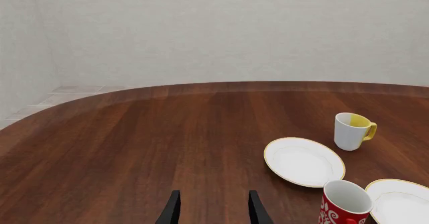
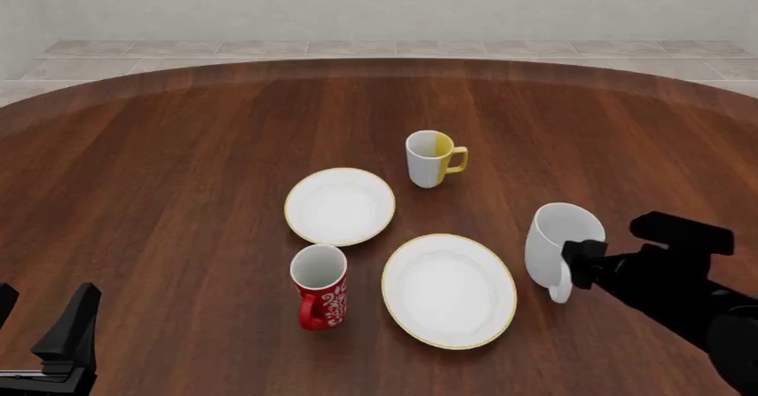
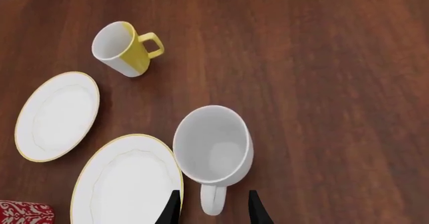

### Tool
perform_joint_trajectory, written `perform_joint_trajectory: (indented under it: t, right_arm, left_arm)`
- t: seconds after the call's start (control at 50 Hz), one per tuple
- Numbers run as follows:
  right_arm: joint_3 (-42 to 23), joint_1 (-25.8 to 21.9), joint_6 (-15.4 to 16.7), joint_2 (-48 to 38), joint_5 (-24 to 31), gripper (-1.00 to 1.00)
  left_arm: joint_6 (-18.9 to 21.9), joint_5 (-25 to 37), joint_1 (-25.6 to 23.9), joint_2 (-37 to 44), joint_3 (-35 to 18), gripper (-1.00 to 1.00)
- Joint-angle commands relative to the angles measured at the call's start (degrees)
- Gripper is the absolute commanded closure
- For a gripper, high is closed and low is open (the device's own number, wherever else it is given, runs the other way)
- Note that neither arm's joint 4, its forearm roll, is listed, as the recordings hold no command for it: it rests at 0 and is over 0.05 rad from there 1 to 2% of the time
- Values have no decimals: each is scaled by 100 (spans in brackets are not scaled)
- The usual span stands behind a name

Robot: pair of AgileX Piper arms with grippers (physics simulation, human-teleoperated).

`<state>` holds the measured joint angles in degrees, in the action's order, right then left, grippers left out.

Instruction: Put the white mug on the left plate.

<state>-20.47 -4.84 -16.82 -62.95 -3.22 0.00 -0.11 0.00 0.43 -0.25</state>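
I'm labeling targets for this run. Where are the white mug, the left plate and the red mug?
white mug point(image 2: 556, 236): front view, on its outer wall.
left plate point(image 2: 340, 206): front view, on its bare center.
red mug point(image 2: 319, 291): front view, on its patterned side.

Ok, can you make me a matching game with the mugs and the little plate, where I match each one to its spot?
Things:
1. white mug
2. red mug
3. white-and-yellow mug
4. left plate

Spots:
A. farthest back on the table
B. bare, just left of the big oval plate
C. handle between the right gripper fingers
D. nearest the camera, in front of the small plate

Pairs: 1-C, 2-D, 3-A, 4-B
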Motion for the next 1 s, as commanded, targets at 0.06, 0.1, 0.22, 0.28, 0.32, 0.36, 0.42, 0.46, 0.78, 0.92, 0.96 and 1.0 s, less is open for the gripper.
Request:
perform_joint_trajectory:
  t: [0.06, 0.1, 0.22, 0.28, 0.32, 0.36, 0.42, 0.46, 0.78, 0.92, 0.96, 1.0]
  right_arm:
    - [40, -13, -5, -149, -135, -100]
    - [53, -20, -10, -181, -163, -100]
    - [71, -28, -19, -240, -215, -100]
    - [94, -30, -25, -293, -281, -100]
    - [106, -38, -12, -320, -322, -100]
    - [128, -31, -47, -402, -401, -100]
    - [147, -37, -38, -464, -478, -100]
    - [157, -43, -34, -508, -523, -100]
    - [215, -58, -88, -887, -830, -100]
    - [232, -126, -155, -1094, -964, -100]
    - [237, -113, -162, -1135, -989, -100]
    - [235, -164, -219, -1208, -1025, -100]
  left_arm:
    - [-1, 0, 1, 0, 0, -100]
    - [-1, 0, 1, 0, 0, -100]
    - [0, 0, 0, 0, 0, -100]
    - [1, 0, 1, -1, 0, -100]
    - [0, 0, 1, 0, 0, -100]
    - [0, 0, 0, 1, 0, -100]
    - [-1, 0, 0, 0, 0, -100]
    - [-1, 0, -1, 0, 0, -100]
    - [-2, 0, -1, 0, 0, -100]
    - [0, 0, 0, -1, 0, -100]
    - [-1, 0, 0, -1, 0, -100]
    - [0, 0, 0, 0, 0, -100]
